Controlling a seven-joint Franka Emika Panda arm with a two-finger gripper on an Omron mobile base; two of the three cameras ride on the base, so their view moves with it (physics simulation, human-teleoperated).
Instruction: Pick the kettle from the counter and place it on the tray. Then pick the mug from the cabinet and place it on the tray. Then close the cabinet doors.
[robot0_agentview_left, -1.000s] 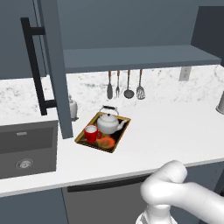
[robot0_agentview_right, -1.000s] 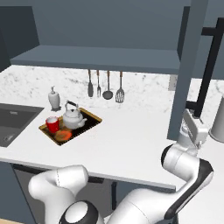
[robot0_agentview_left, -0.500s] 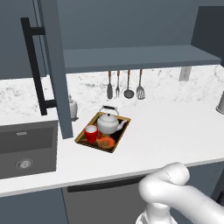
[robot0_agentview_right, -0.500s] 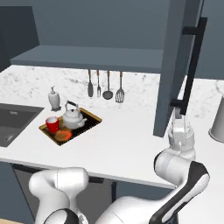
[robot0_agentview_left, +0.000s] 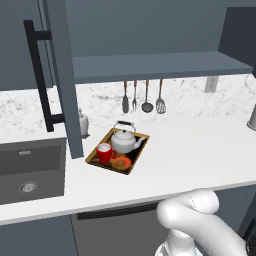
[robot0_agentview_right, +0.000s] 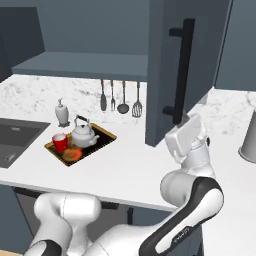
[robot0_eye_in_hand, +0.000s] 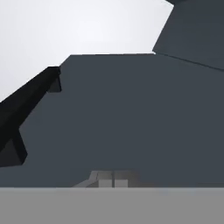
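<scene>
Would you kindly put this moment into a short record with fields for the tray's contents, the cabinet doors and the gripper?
tray: on the counter, beside the sink
kettle: upright on the tray
mug: on the tray, next to the kettle
right cabinet door: partly open, gripper close against its face
left cabinet door: open
gripper state: shut, holding nothing

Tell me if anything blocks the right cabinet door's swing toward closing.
Nothing visible does. The right cabinet door stands partly open over bare counter; the gripper, jaws shut, sits against its face. The tray lies well aside.
</scene>
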